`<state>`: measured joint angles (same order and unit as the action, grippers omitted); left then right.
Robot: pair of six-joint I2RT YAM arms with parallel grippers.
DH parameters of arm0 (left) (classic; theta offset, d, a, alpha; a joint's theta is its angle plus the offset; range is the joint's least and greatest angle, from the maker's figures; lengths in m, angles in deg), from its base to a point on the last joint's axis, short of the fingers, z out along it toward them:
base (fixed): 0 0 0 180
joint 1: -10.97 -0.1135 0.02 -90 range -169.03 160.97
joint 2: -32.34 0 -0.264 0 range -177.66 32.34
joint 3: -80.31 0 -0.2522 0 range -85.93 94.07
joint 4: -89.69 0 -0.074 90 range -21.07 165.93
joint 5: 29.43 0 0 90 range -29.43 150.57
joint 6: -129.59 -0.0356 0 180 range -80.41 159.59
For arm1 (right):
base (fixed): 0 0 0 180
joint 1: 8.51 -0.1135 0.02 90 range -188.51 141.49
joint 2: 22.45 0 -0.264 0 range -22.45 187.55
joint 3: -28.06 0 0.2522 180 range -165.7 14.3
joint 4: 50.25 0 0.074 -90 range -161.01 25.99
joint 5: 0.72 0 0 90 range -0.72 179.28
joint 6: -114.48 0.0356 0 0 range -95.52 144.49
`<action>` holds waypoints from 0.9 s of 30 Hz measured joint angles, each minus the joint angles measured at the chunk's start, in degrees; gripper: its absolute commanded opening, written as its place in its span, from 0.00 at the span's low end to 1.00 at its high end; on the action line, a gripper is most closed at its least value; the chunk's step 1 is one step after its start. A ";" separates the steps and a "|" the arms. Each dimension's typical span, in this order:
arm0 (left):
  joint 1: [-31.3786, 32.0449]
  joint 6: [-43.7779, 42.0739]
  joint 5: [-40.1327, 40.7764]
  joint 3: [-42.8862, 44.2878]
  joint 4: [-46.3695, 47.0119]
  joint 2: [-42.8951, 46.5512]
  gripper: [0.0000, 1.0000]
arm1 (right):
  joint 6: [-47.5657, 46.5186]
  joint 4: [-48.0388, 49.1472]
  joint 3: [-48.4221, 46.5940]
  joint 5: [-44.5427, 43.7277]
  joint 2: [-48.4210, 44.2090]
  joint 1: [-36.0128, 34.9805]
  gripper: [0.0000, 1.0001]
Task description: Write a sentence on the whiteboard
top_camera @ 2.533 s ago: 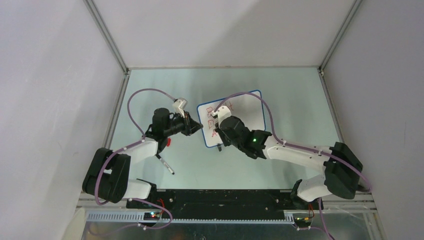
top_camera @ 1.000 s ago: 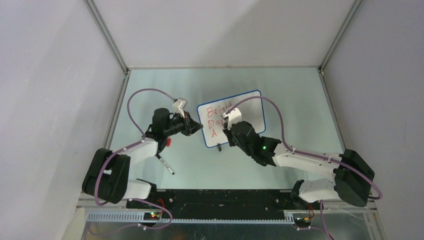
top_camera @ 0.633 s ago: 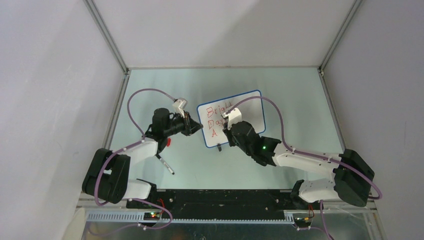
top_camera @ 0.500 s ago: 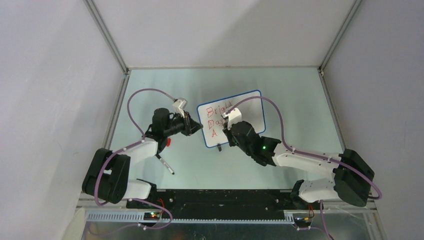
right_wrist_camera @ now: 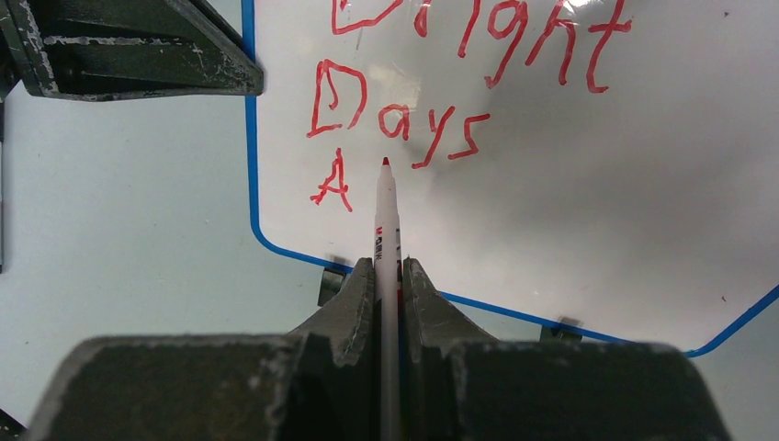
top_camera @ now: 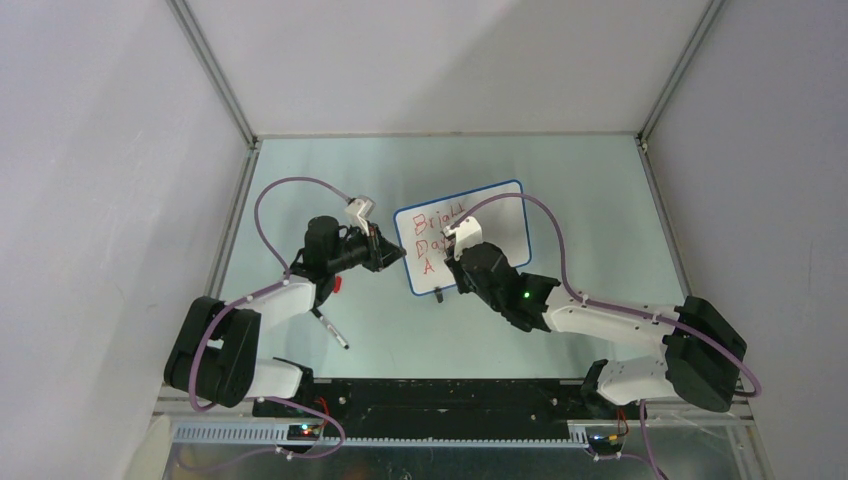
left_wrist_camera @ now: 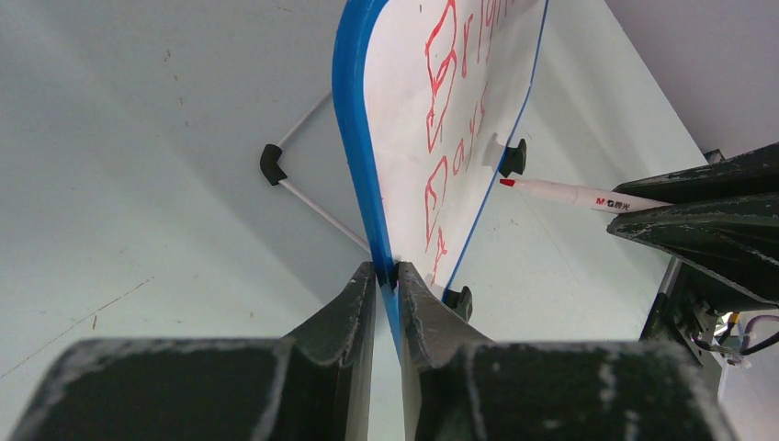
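The jaws of the left gripper (left_wrist_camera: 386, 274) are standing narrow and are pinching the blue rim of the whiteboard (left_wrist_camera: 478, 110) at its left edge, one finger on each face. The jaws of the right gripper (right_wrist_camera: 388, 266) are closed on a white marker (right_wrist_camera: 386, 216), which is pointing straight out between the fingers with its red tip forward. The tip is lying just right of the letter "A" and under the word "Days". It is not possible to tell whether it is touching the white surface.

The sentence (right_wrist_camera: 404, 119) is showing in red on the left part of the board: "Bright" on the first line, "Days" on the second, and only "A" on the third. The right part of the board is bare.

In the top view the whiteboard (top_camera: 500, 215) is sitting in the middle of the table (top_camera: 400, 330), between the two grippers, with the left gripper (top_camera: 393, 252) at its left edge and the right gripper (top_camera: 450, 245) over its written part. Two black clip feet (left_wrist_camera: 513, 156) are showing on its near rim. A thin pen-like thing (top_camera: 331, 329) is lying on the table beside the left arm.
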<state>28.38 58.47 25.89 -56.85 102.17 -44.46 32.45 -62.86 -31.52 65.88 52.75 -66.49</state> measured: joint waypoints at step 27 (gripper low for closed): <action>0.00 0.00 0.00 0.00 0.00 0.00 0.18 | 1.03 -0.68 0.00 3.34 3.93 0.11 0.00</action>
<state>28.38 58.47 25.89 -56.85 102.17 -44.46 33.48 -63.54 -31.52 69.22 56.68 -66.38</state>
